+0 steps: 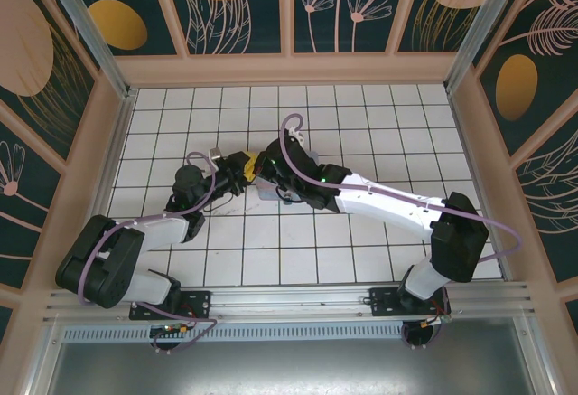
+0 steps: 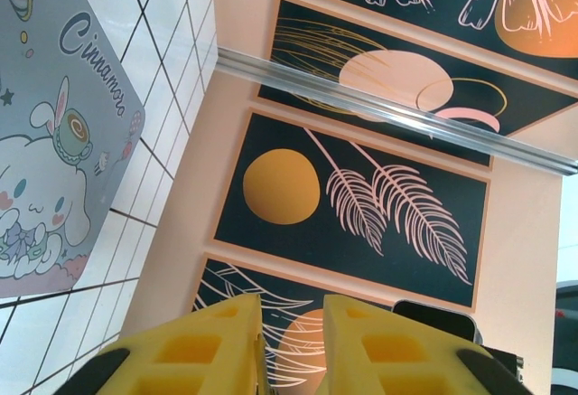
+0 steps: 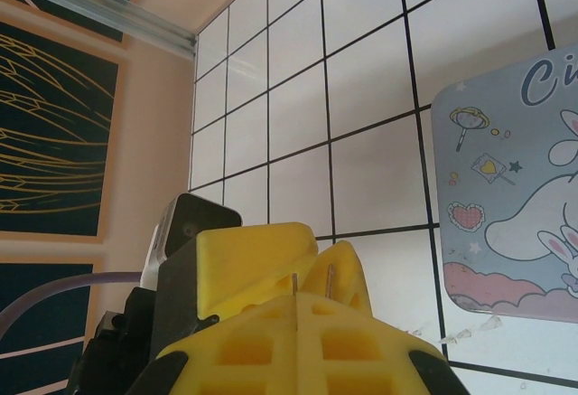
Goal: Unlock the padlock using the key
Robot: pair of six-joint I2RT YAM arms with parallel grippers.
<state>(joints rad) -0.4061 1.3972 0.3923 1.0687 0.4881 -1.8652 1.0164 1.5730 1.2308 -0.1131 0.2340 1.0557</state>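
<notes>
Right gripper (image 3: 296, 303) is clamped tight with a thin metal sliver poking out of the seam. I'd bet that's the key (image 3: 295, 283), held tip-out so it can go into a keyhole. Left gripper (image 2: 293, 314) sits nose to nose with it, jaws narrow. It's probably there to take the key, but I can't see it gripping anything yet. All this is above the surface (image 3: 361, 97), right beside the cartoon tin (image 3: 506, 196).

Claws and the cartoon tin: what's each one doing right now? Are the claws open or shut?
left claw: slightly open, with a narrow gap and nothing seen in it.
right claw: shut, with thin metal slivers poking out at its tip, too small to name.
Cinnamoroll tin: lying flat on the white tiles, picture side up.
</notes>
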